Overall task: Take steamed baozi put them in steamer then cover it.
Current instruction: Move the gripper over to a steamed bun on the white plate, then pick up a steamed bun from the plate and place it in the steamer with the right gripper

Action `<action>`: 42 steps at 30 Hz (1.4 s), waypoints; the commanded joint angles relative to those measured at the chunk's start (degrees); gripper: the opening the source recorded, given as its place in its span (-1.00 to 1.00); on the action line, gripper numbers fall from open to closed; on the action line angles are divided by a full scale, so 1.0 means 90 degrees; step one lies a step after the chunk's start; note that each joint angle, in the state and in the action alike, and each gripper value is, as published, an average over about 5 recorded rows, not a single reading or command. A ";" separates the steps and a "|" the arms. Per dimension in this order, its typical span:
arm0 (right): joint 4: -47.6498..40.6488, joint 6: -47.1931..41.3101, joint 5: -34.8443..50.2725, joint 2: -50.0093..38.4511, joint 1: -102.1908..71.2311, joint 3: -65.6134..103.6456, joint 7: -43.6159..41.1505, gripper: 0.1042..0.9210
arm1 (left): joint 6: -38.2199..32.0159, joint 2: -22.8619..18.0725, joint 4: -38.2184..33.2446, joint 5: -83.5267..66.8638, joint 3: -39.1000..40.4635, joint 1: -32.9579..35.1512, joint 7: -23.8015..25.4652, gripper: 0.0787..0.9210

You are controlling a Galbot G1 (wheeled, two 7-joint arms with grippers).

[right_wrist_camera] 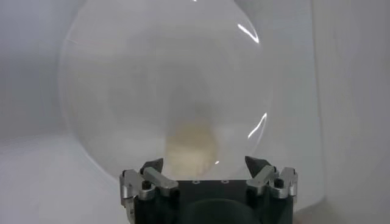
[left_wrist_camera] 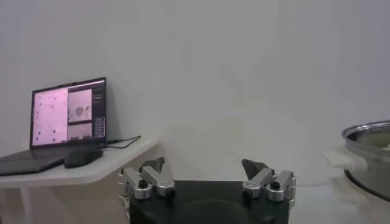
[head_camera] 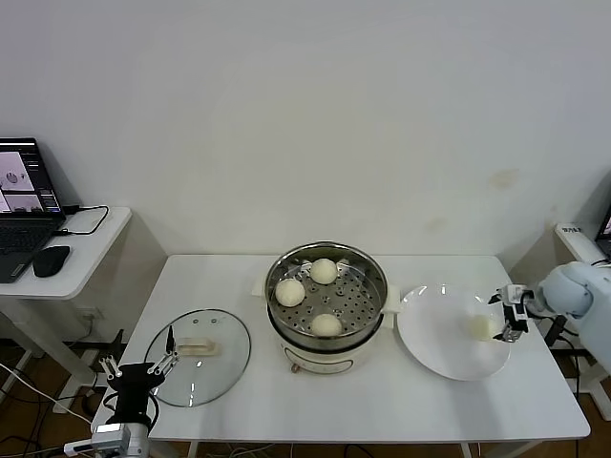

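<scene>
Three buns (head_camera: 307, 291) sit in the steamer (head_camera: 326, 345) at the middle of the table (head_camera: 382, 401), spaced around its perforated tray. That leaves one! The last bun (head_camera: 480, 326) lies on the white plate (head_camera: 430, 334) just to the steamer's right, toward the plate's right edge. The right gripper (head_camera: 510, 313) is right at it, fingers spread wide, nothing pinched yet; in the right wrist view the bun (right_wrist_camera: 190, 148) lies straight ahead between the open fingertips.

Over on the left, the glass lid (head_camera: 196, 367) lies flat on the table, handle up, well apart from the steamer. The left gripper (head_camera: 153, 367) hovers at the lid's near edge, fingers spread as well, holding nothing. So by my reckoning: one bun to move, then the lid to go on.

Hard to make out: whether the right fingertips already touch the bun. The left wrist view shows only the steamer's rim (left_wrist_camera: 368, 152), a laptop (left_wrist_camera: 61, 122) and a mouse (left_wrist_camera: 82, 158) on the side desk, not the lid.
</scene>
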 commanded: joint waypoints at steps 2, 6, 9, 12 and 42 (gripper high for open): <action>-0.0835 0.0112 -0.0399 0.0645 -0.0082 0.0168 0.0112 0.75 | 0.0002 -0.0029 0.0025 0.0023 0.0020 -0.0001 0.0003 0.77; -0.0889 0.0097 -0.0458 0.0693 -0.0076 0.0163 0.0098 0.69 | 0.0001 -0.0030 0.0029 0.0022 0.0023 0.0007 0.0007 0.77; -0.0891 0.0080 -0.0478 0.0711 -0.0078 0.0158 0.0071 0.61 | 0.0002 -0.0027 0.0026 0.0018 0.0020 0.0010 0.0009 0.77; -0.0877 0.0062 -0.0479 0.0713 -0.0078 0.0154 0.0051 0.55 | 0.0002 -0.0027 0.0027 0.0014 0.0023 0.0010 0.0010 0.77; 0.1392 -0.0944 0.2283 -0.0420 0.3521 -0.2584 -0.0259 -0.10 | 0.0058 0.0024 -0.0121 0.0023 0.0109 -0.0023 0.0003 0.77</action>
